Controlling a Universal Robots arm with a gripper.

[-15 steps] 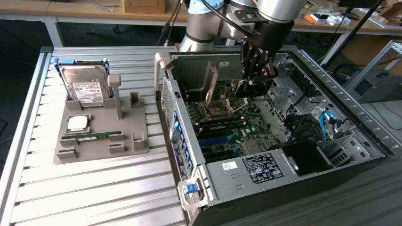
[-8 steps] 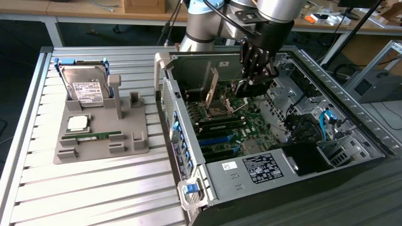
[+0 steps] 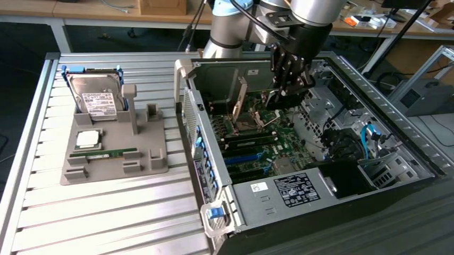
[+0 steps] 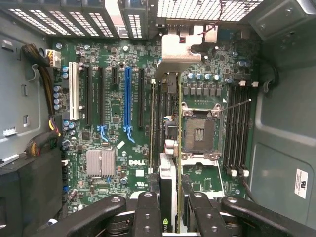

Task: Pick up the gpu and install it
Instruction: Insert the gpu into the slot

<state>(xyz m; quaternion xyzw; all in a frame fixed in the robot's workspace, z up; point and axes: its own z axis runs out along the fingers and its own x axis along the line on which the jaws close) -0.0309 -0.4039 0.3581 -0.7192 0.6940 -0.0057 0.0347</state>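
Right, card: the gpu (image 4: pixel 168 182) is a thin dark board, sliver-narrow seen edge-on from my wrist, with a folded silver metal bracket (image 4: pixel 180 49) at its far end.
Board beneath: a green motherboard (image 4: pixel 113 103), glossy and crowded. It has long black slots, one blue slot (image 4: pixel 128 98), one white slot (image 4: pixel 74 91), a ribbed square heatsink (image 4: pixel 100 163) and the open CPU socket (image 4: pixel 198 131) framed in bare metal.
Case: the computer case (image 3: pixel 401 143) is grey sheet steel, lying open, with perforated vents along the wall by the bracket.
Exterior view adds: a grey moulded tray (image 3: pixel 114 172) on the slatted aluminium table (image 3: pixel 106 218), well apart from the case on the exterior view's left. It carries a boxy silver hard drive (image 3: pixel 95 95) propped upright, plus a square processor chip (image 3: pixel 87 139) and a narrow green memory stick (image 3: pixel 105 152) lying flat.
Wrist view adds: the card's line, running between the expansion slots and the socket, parallel to both.
Claw: my gripper (image 3: pixel 287 90), with black jointed fingers (image 4: pixel 148 217), sits inside the case, partly closed, pinching the gpu on its two flat faces.
Where the gpu is: in my grip above the motherboard; whether its edge meets a slot, I can't tell.
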